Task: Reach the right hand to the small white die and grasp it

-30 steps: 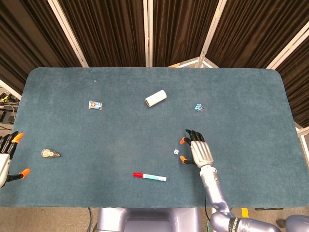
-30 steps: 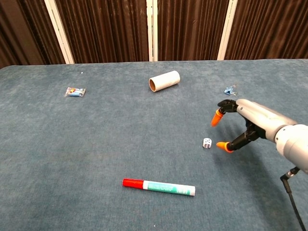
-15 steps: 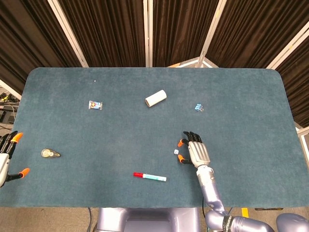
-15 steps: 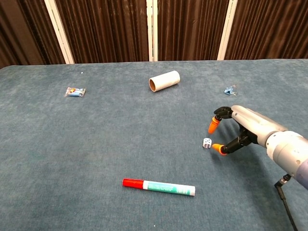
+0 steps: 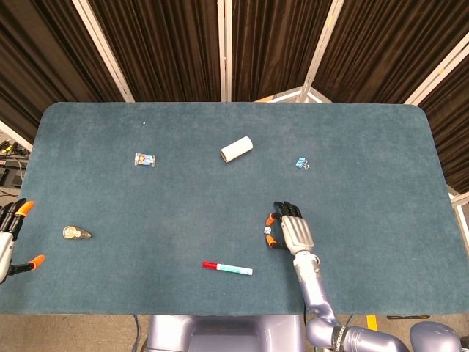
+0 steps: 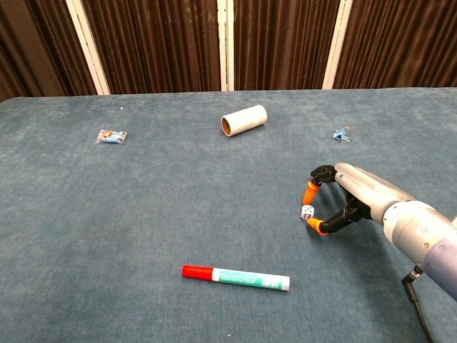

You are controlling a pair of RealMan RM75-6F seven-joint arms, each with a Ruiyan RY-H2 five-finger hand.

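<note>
The small white die (image 5: 267, 230) (image 6: 307, 211) lies on the blue-green table cloth, right of centre and near the front. My right hand (image 5: 288, 231) (image 6: 350, 196) rests just to its right with the orange-tipped fingers (image 6: 308, 191) curved over the die and the thumb tip below it. The die sits in the gap between them, on the cloth and not lifted; no clear space shows on either side. My left hand (image 5: 11, 238) hangs at the table's far left edge, fingers spread, holding nothing.
A red-capped marker (image 5: 228, 268) (image 6: 235, 277) lies in front of the die. Farther back are a cardboard roll (image 5: 237, 149) (image 6: 243, 119), a blue binder clip (image 5: 301, 163) (image 6: 341, 133) and a small packet (image 5: 145, 159). A metal trinket (image 5: 75, 233) lies at left.
My right hand has slid left toward the die and its fingers have curled in, so finger and thumb now bracket the die. The left hand has not moved.
</note>
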